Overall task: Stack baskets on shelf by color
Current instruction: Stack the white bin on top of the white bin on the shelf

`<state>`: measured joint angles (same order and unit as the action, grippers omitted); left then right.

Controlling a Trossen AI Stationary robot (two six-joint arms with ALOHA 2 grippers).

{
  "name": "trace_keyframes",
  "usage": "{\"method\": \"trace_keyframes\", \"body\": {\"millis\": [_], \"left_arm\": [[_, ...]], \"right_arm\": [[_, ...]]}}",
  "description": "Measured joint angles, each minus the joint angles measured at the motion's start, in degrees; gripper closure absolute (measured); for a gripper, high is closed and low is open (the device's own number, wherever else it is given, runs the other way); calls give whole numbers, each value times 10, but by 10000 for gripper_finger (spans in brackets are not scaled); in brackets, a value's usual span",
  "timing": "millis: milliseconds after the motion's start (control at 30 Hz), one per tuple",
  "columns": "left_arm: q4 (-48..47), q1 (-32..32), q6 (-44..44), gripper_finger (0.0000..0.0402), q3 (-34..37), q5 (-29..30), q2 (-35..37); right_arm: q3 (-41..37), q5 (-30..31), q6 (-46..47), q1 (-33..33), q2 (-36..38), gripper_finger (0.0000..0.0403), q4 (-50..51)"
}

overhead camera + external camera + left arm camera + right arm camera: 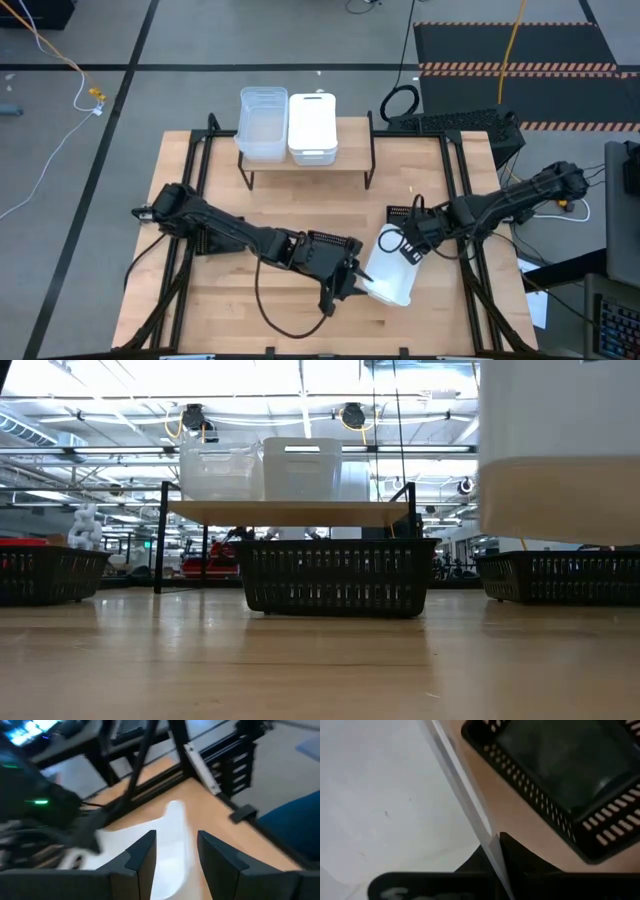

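One gripper is carrying a white basket (390, 268) over the table's near right: right gripper (408, 250) pinching its far rim, left gripper (352, 283) part-open astride its near-left edge; lifting level toward the shelf (305, 166) should help.

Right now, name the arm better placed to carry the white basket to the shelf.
Probably right. The right gripper is shut on the white basket's rim, while the left gripper straddles its edge, open. The shelf already carries a white basket.
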<state>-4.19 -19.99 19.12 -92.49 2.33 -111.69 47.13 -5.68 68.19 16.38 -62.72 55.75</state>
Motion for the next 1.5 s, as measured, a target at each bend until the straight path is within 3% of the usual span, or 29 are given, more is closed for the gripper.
{"method": "trace_keyframes", "body": {"millis": [300, 767, 1233, 1500], "left_arm": [[-53, -4, -50, 256, 1, 1, -21], [-10, -27, -113, 256, 1, 7, -62], [-10, -69, -185, 256, 0, 42, -99], [-17, -76, -184, 256, 1, 82, -102]], "right_arm": [[0, 69, -1, 24, -26, 402, -17], [0, 87, -62, 43, -75, 400, -130], [0, 121, -95, 70, -76, 399, -141], [1, 116, -15, 111, -86, 399, -74]]}}
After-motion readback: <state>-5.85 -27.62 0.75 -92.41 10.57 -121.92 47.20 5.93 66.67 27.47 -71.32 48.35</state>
